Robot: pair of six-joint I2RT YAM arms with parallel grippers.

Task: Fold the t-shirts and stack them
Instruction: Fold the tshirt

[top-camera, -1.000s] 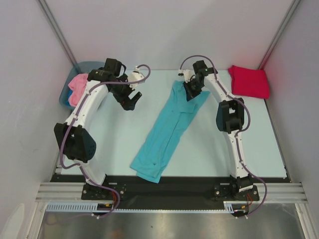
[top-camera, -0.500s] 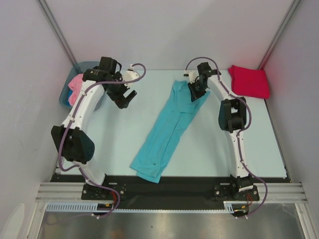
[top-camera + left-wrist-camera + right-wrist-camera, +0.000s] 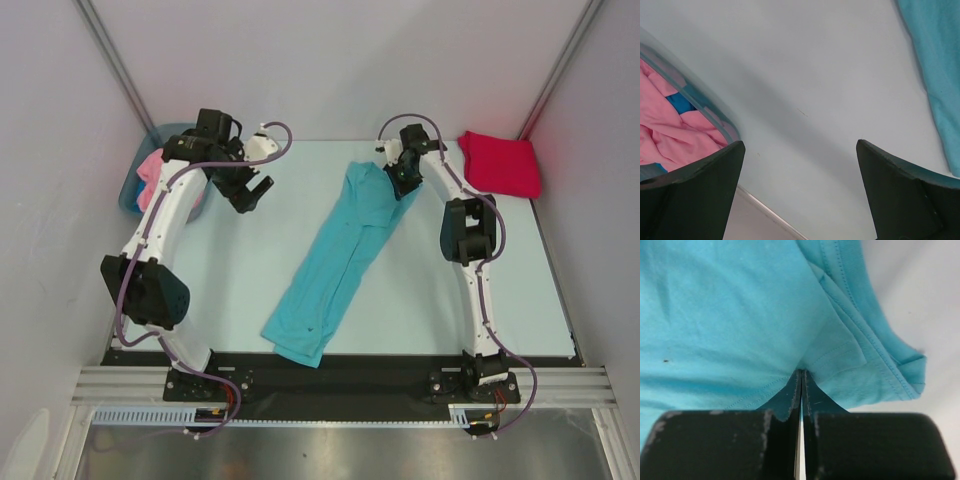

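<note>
A turquoise t-shirt (image 3: 335, 265) lies in a long diagonal strip across the middle of the table. My right gripper (image 3: 399, 181) is shut on its far right edge, and the right wrist view shows the cloth (image 3: 740, 315) pinched at the fingertips of that gripper (image 3: 801, 372). My left gripper (image 3: 252, 195) hovers open and holds nothing near the back left; its wrist view (image 3: 800, 144) shows bare table between the fingers. A crimson t-shirt (image 3: 500, 163) sits folded at the back right. A pink t-shirt (image 3: 155, 175) (image 3: 670, 135) lies crumpled in the tub.
The grey-blue plastic tub (image 3: 130, 197) stands at the back left corner, its rim (image 3: 705, 107) close to my left finger. Side walls close in the table on the left, right and back. A black strip (image 3: 330, 375) runs along the near edge.
My left gripper has drawn back and left toward the tub, still open. The right gripper has shifted slightly right and back, pulling the turquoise shirt's far edge with it.
</note>
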